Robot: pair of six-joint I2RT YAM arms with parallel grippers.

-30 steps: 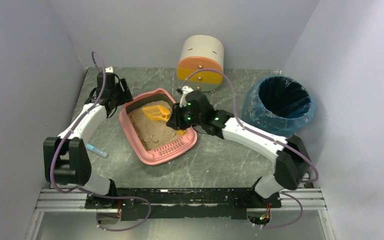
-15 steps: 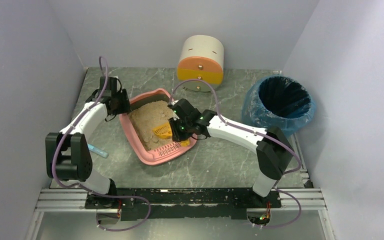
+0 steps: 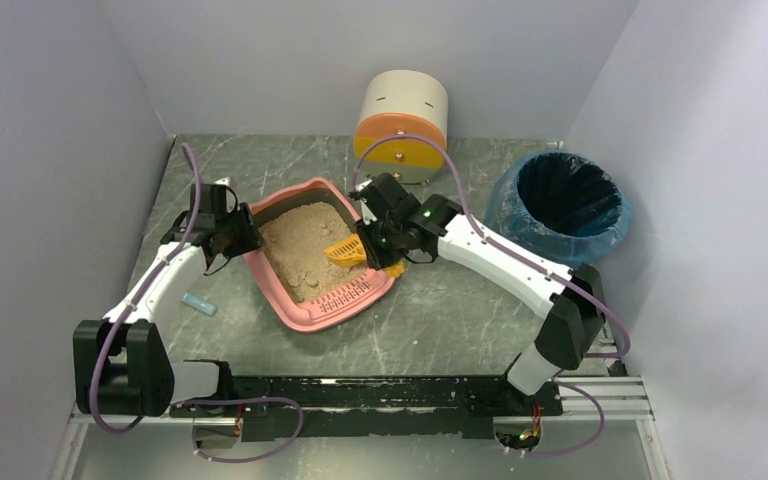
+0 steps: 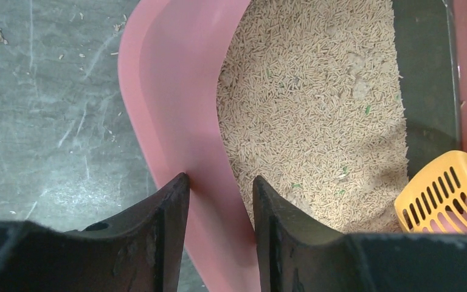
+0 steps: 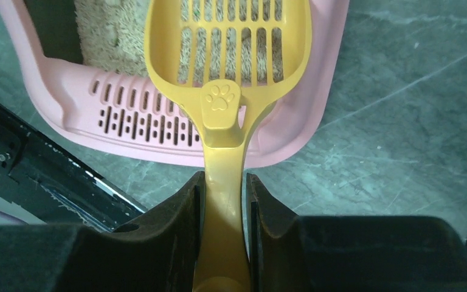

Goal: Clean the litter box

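Three plain walls close the space in: a back wall, a left wall and a right wall, all pale lilac-grey and unmarked. The worktop between them is dark grey-green with paler marbled veins, and it carries scattered light specks. The light is soft and even, leaving a faint sheen on the worktop.

At the back stands a round drawer unit, cream above and orange below. A round bin with a blue liner stands near the right wall. A small pale blue tube lies toward the left. An aluminium rail runs along the near edge.
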